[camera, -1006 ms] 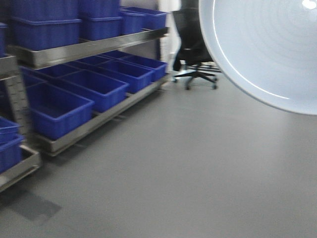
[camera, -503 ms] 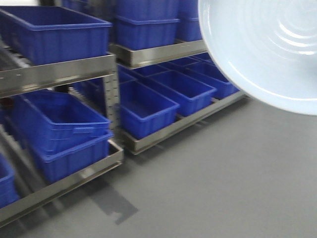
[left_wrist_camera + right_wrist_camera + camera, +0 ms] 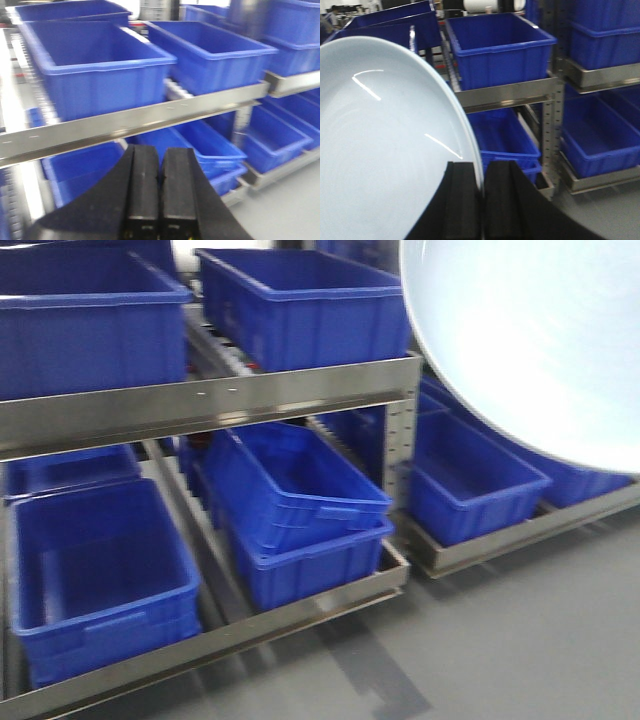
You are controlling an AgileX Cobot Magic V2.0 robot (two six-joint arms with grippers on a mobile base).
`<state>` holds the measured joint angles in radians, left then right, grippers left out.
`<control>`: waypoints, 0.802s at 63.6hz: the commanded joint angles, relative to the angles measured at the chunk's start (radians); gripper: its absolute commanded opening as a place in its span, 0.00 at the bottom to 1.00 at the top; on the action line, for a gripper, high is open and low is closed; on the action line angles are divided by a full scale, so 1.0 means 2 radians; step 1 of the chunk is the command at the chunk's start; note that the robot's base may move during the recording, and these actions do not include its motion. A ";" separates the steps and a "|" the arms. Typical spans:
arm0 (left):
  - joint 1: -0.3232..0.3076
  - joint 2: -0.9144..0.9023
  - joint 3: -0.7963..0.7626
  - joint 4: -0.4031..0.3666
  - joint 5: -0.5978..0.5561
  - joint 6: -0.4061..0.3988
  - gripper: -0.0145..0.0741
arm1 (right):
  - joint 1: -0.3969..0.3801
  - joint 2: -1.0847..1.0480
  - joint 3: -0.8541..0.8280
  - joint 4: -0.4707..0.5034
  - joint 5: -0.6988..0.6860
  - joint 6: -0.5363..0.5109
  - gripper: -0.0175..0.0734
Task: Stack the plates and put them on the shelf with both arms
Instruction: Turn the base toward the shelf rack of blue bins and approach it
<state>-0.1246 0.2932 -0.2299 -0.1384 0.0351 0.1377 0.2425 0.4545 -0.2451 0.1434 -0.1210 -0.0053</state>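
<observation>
This is looking like a storeroom or warehouse aisle. Steel racks are standing side by side along a plain grey floor, their perforated uprights carrying a long brushed shelf above and another just off the floor. Big blue crates, all alike and open-topped, are filling both levels, some sitting nested in one another. The wrist views are showing the same racks and crates running further along.
</observation>
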 commanded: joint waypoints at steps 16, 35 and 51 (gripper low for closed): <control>0.001 0.003 -0.015 -0.003 -0.040 -0.002 0.25 | -0.003 0.000 -0.016 -0.001 -0.052 -0.001 0.25; 0.001 0.003 -0.015 -0.003 -0.040 -0.002 0.25 | -0.003 0.000 -0.016 -0.001 -0.052 -0.001 0.25; 0.001 0.003 -0.015 -0.003 -0.040 -0.002 0.25 | -0.003 0.000 -0.016 -0.001 -0.052 -0.001 0.25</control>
<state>-0.1246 0.2932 -0.2299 -0.1384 0.0351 0.1377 0.2425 0.4545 -0.2451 0.1434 -0.1210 -0.0053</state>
